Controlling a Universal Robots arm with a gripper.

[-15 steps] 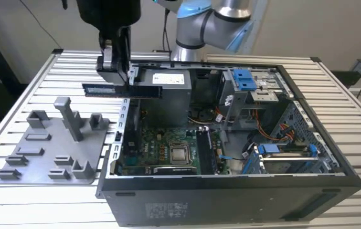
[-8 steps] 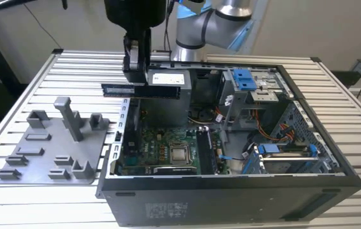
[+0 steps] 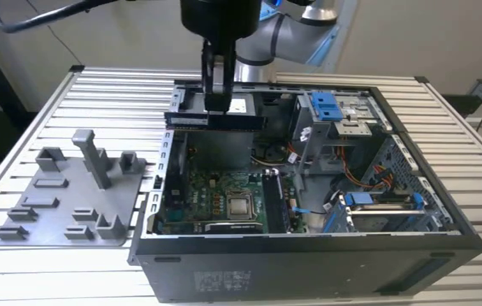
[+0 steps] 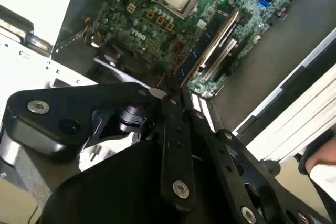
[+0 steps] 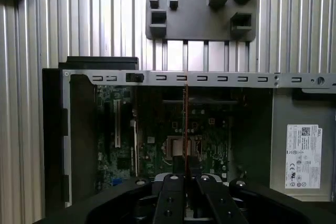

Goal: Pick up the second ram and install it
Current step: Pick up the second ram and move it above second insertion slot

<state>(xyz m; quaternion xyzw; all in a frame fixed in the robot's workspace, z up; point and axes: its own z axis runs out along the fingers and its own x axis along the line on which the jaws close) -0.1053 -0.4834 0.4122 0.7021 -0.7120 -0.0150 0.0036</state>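
Gripping the ram (image 3: 182,119) level between clenched fingers, the claw (image 3: 217,108) hangs above the open case (image 3: 309,274), over its far side. Below lies the green board (image 3: 211,191). A blue-latched cage (image 3: 330,108) stands near, toward the exterior view's right. The grey tray (image 3: 54,210) sits well apart on the table (image 3: 96,89).

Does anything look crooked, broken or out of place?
Nothing stands out. The thin dark memory stick sits roughly level in the robot's black hand above the open black computer case, and the grey plastic tray lies flat beside it.
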